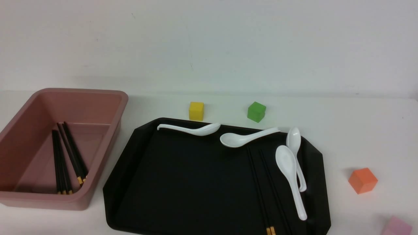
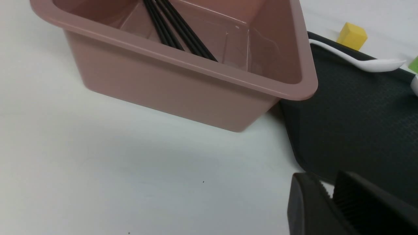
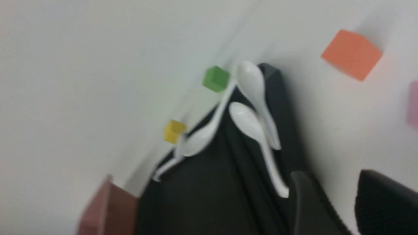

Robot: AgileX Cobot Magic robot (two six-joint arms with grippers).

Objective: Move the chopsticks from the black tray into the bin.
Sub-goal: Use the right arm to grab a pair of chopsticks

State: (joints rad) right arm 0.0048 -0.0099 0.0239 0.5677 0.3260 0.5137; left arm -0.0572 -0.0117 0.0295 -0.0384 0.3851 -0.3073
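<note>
Black end effectors [image 2: 329,195] [image 3: 329,195] — parted, empty

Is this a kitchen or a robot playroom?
Probably a robot practice table, not a real kitchen. A plain white table against a bare white wall holds a black tray of spoons and chopsticks, a pink bin, and toy-like colored blocks.

The bin [image 1: 107,98] sits left of the tray [image 1: 183,179] on the tabletop [image 1: 359,130], several chopsticks [image 1: 67,156] inside it. Two more chopsticks [image 1: 261,182], faintly visible, lie on the tray's right part beside four spoons [image 1: 289,169]. Two blocks [image 1: 196,110] stand behind the tray.
</note>
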